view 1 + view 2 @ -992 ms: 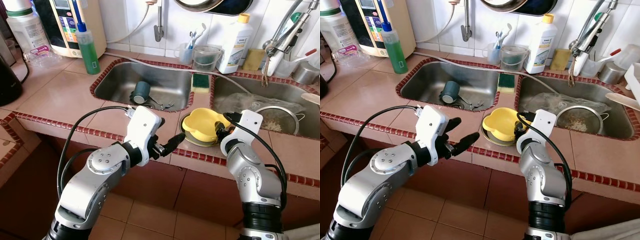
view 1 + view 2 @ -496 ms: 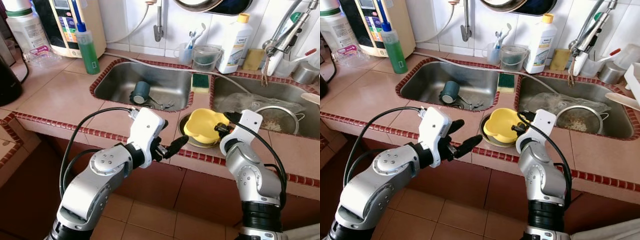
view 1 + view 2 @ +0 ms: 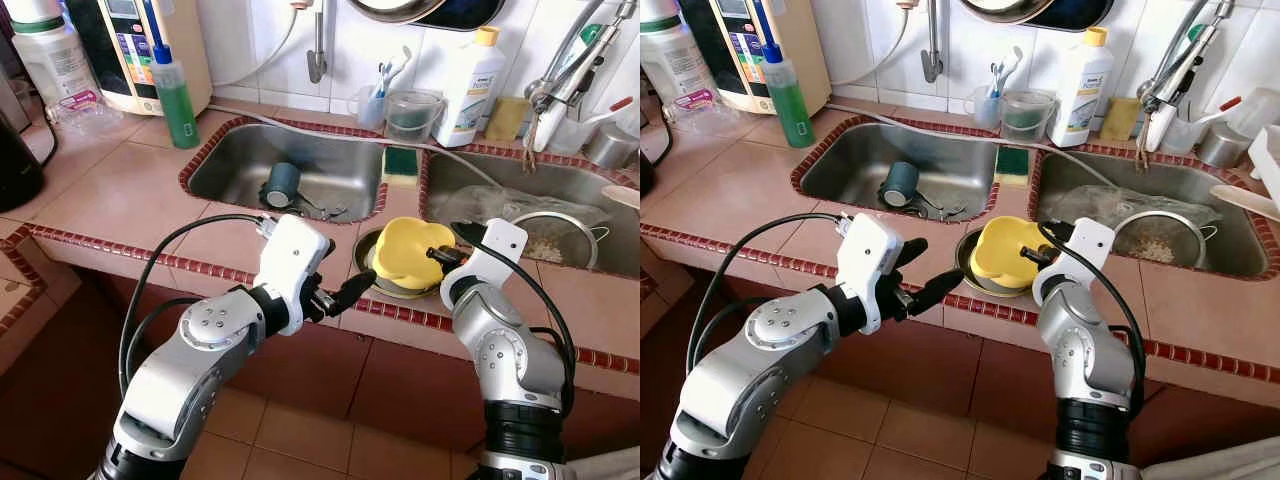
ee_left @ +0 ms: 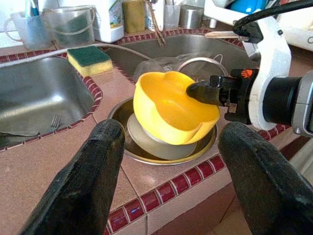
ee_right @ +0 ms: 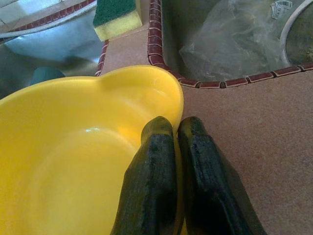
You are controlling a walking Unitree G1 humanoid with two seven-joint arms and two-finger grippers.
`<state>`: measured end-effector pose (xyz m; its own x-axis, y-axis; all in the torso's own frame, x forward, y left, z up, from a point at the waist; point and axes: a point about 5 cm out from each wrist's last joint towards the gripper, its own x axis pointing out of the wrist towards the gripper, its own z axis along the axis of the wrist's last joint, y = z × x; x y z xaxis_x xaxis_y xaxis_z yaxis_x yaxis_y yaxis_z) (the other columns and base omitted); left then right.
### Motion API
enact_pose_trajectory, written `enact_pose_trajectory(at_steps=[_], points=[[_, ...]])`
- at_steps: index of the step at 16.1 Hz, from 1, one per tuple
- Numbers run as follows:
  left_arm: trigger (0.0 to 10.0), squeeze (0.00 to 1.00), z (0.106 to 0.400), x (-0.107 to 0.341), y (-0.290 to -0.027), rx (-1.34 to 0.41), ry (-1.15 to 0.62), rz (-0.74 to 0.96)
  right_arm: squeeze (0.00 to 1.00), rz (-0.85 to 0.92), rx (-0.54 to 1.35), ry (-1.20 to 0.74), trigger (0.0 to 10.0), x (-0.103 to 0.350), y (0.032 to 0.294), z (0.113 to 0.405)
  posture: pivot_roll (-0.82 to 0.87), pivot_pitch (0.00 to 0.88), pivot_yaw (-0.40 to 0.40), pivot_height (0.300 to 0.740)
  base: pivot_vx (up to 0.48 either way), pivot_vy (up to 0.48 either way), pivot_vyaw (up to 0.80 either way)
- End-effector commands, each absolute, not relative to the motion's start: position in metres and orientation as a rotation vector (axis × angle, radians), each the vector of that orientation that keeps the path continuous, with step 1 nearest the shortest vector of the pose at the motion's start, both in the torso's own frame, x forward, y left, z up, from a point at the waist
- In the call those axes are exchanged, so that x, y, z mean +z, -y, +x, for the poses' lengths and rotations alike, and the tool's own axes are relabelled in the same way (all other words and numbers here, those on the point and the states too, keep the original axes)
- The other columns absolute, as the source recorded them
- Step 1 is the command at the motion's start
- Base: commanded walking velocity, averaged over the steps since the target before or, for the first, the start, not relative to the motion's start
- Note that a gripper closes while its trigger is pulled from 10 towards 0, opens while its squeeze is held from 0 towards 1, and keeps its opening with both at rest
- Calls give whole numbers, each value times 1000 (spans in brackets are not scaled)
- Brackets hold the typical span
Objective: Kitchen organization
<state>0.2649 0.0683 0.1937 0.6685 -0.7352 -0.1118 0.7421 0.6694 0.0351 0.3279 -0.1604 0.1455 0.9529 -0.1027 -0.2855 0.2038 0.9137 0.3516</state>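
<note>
A yellow bowl point(image 3: 403, 250) hangs tilted on its side over a round metal dish point(image 4: 195, 152) on the tiled counter between the two sinks. My right gripper point(image 5: 177, 125) is shut on the yellow bowl's rim, one finger inside and one outside. A smaller pale bowl point(image 4: 146, 142) lies inside the dish, under the bowl. My left gripper point(image 3: 925, 268) is open at the counter's front edge, just left of the dish, holding nothing.
The left sink point(image 3: 330, 150) holds a teal cup point(image 3: 282, 184) and forks. A green-yellow sponge point(image 3: 402, 165) lies on the divider. In the right sink are a strainer point(image 3: 545, 238) and a plastic bag. A green soap bottle point(image 3: 176, 95) and a white bottle point(image 3: 470, 75) stand behind.
The right gripper has tipped the yellow bowl more upright. The left gripper edged slightly right, then stayed still.
</note>
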Motion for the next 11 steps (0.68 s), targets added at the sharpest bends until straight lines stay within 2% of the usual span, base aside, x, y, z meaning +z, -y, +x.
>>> enact_pose_trajectory(at_steps=[1, 4, 5, 6, 7, 11], points=[[10000, 0, 268, 199, -69, -826, -66, 90, 0, 422, -149, -227, 0, 154, 159, 332, -143, 43, 8, 740, 0, 0, 0], [10000, 0, 275, 204, -74, -797, -43, 51, 0, 451, -125, -161, 0, 167, 160, 335, -151, 26, 15, 740, 0, 0, 0], [10000, 0, 280, 208, -77, -773, -30, 17, 0, 464, -115, -115, 1137, 175, 162, 336, -153, 20, 14, 740, 0, 0, 0], [10000, 0, 287, 212, -81, -739, -21, -33, 0, 447, -113, -50, 8588, 184, 164, 338, -162, 18, 15, 740, 0, 0, 0], [10000, 0, 293, 216, -84, -710, -11, -73, 0, 415, -103, -22, 10000, 189, 164, 341, -165, 24, 15, 740, 0, 0, 0], [10000, 0, 311, 215, -95, -575, 31, -25, 0, 367, 69, 166, 10000, 202, 153, 335, -155, 0, 9, 740, 0, 0, 0]])
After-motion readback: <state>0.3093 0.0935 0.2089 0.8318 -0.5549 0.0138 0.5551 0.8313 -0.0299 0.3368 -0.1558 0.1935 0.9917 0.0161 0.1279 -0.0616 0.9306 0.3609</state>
